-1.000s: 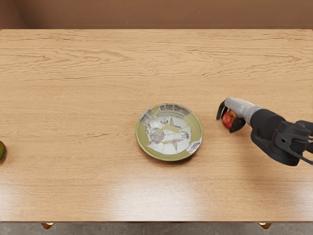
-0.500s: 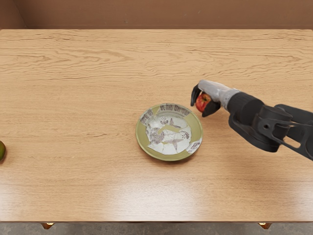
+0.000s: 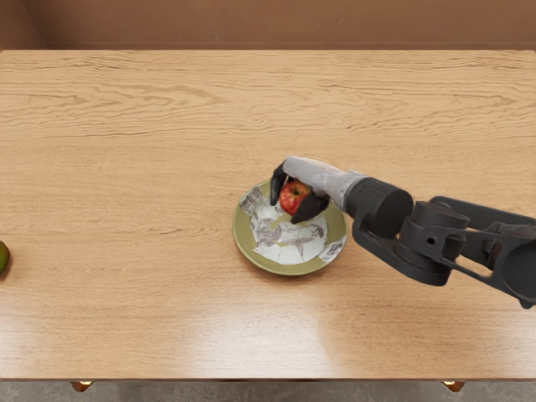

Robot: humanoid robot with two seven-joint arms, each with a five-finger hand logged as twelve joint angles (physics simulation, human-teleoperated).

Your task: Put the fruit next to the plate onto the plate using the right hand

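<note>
Over the round green plate with drawings [image 3: 240,237] | right robot hand [image 3: 306,180] has its dark fingers [image 3: 311,206] curled tight around the small red apple [image 3: 292,197] | can't tell if apple touches plate | small green fruit [image 3: 2,257] far off at left edge of wooden tabletop [image 3: 151,126]

blocker: plate [image 3: 242,235] rim | free: bare table [image 3: 151,126] left, front, behind

a plain simulated room: wooden table [image 3: 126,126] with a decorated plate [image 3: 241,234], brown wall [image 3: 251,21] behind, grey floor [image 3: 251,392] below.
</note>
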